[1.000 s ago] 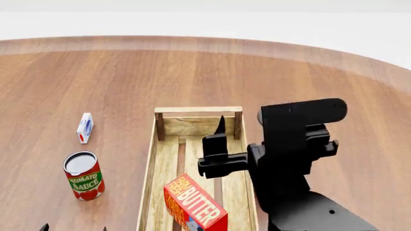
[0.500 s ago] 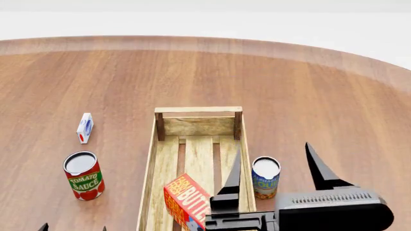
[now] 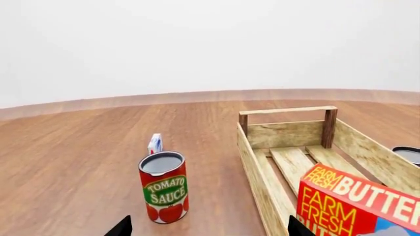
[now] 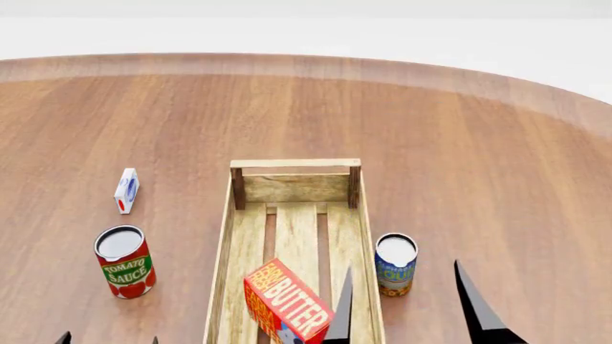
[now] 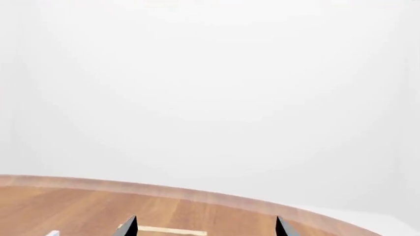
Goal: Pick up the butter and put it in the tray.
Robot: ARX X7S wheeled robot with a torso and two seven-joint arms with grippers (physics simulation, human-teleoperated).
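Observation:
The butter (image 4: 287, 301), a red and orange carton with white lettering, stands inside the tray (image 4: 294, 164) at its near end. It also shows in the left wrist view (image 3: 351, 204), inside the pale wooden tray (image 3: 259, 167). My right gripper (image 4: 406, 304) is open and empty at the lower right, its black fingertips (image 4: 342, 312) rising beside the butter. In the right wrist view the right gripper (image 5: 205, 227) points over the table with its tips apart. My left gripper (image 4: 108, 339) shows only two small tips at the bottom left; in its own view (image 3: 208, 227) it is open and empty.
A tomato sauce can (image 4: 125, 261) stands left of the tray, seen too in the left wrist view (image 3: 163, 187). A small white and blue carton (image 4: 125, 190) lies farther back left. A blue-labelled can (image 4: 395, 264) stands just right of the tray. The round wooden table (image 4: 478, 143) extends all around.
My right arm has pulled back and down toward the near edge, uncovering the blue-labelled can. Only its fingertips remain in the head view. The butter stays in the tray.

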